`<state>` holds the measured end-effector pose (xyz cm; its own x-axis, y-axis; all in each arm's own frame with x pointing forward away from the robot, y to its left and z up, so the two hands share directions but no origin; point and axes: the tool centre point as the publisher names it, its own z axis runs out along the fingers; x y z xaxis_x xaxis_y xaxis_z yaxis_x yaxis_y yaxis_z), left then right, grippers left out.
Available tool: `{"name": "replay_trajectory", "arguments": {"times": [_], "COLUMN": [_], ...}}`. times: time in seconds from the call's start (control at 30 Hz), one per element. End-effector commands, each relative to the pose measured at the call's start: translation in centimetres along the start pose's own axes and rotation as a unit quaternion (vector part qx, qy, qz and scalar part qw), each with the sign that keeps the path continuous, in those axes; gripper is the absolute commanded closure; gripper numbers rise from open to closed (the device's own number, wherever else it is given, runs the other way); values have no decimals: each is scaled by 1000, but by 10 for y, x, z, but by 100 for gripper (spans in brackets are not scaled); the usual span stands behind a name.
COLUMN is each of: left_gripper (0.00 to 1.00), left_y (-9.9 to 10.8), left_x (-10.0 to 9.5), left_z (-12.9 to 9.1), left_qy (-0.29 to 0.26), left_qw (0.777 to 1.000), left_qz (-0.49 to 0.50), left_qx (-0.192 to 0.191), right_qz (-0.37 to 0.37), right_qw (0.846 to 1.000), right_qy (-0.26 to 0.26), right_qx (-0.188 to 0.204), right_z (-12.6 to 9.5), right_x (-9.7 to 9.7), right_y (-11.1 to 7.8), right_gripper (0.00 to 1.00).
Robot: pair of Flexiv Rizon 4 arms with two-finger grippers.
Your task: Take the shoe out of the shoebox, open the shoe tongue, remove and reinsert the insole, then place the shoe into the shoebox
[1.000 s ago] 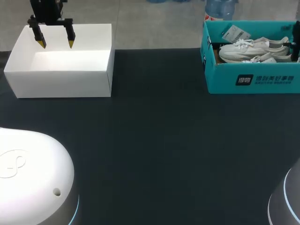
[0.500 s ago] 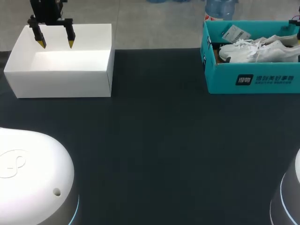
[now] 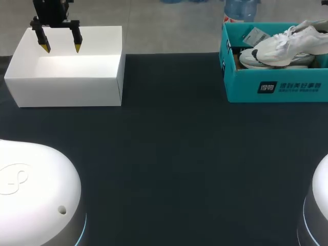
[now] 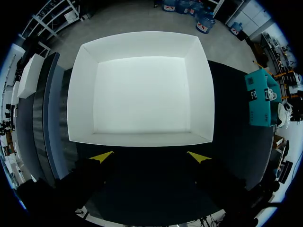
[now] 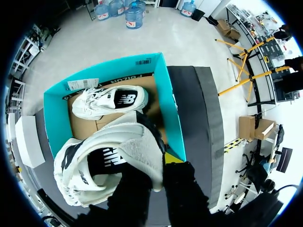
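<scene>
Holding one shoe [image 5: 109, 101], shoebox [image 5: 113, 69] sits below gripped shoe [image 5: 128, 137].

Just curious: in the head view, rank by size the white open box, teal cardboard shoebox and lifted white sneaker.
1-2. white open box and teal cardboard shoebox: unsure, shoebox is cut off.
3. lifted white sneaker.

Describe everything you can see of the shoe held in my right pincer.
The held shoe is a white trainer with a knit-looking upper, white laces, dark patches on its side and a dark lining with white print inside. It hangs tilted above the teal shoebox, toe low, heel high. The right pincer clamps its heel collar. A second shoe lies in the box beneath; whether the two touch, I cannot tell.
</scene>
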<state>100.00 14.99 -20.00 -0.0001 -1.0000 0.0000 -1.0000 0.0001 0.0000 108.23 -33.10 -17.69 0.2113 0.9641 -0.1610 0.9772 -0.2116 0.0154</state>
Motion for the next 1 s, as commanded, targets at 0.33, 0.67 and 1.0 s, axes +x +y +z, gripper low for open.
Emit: {"name": "replay_trajectory", "arguments": {"times": [0.33,0.67,1.0], "left_gripper": [0,0,0], "left_y": [0,0,0], "left_x": [0,0,0], "left_z": [0,0,0], "left_qy": [0,0,0], "left_qw": [1000,1000,1000], "left_qz": [0,0,0], "left_qx": [0,0,0], "right_qz": [-12,-12,-14], "right_qw": [1000,1000,1000], "right_qy": [5,5,-2], "right_qx": [-15,-15,-21], "right_z": [-31,-31,-35], "right_x": [11,11,17], "right_y": [-3,-3,-12], "right_gripper": [100,100,100]}}
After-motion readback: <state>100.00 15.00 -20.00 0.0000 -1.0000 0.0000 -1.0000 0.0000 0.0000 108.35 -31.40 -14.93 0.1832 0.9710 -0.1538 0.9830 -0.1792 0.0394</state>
